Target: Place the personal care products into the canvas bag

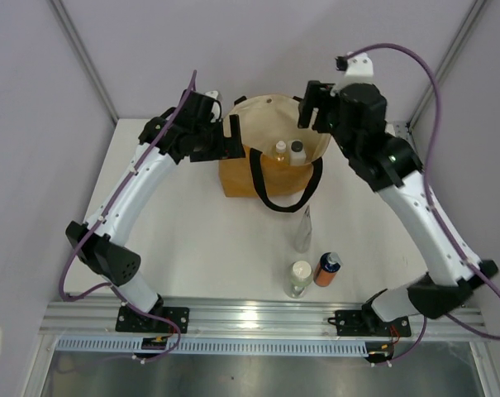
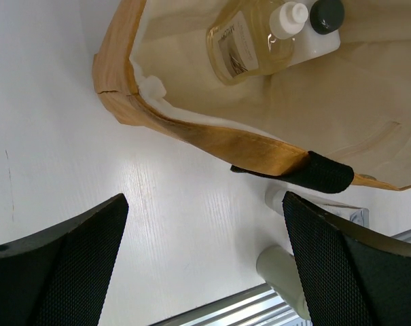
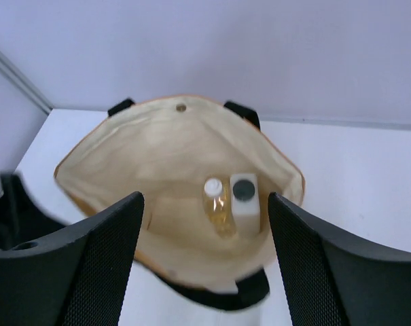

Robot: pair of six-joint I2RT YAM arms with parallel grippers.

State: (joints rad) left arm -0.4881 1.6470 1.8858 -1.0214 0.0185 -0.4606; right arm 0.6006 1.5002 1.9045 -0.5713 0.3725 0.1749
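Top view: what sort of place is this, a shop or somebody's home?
Probably a robotics lab test cell: left arm and right arm bolted to an aluminium rail, on a white table boxed in by plain grey panels.

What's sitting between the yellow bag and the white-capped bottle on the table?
A slim clear bottle, between the canvas bag and the white-capped bottle. The top view shows it.

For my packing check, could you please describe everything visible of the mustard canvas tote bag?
The mustard-tan canvas tote bag stands upright and wide open on the white table. Its lining is cream, with a stud near the far rim. One black loop handle droops over the near wall onto the table. Inside sit a rounded yellowish bottle and a white dark-capped bottle.
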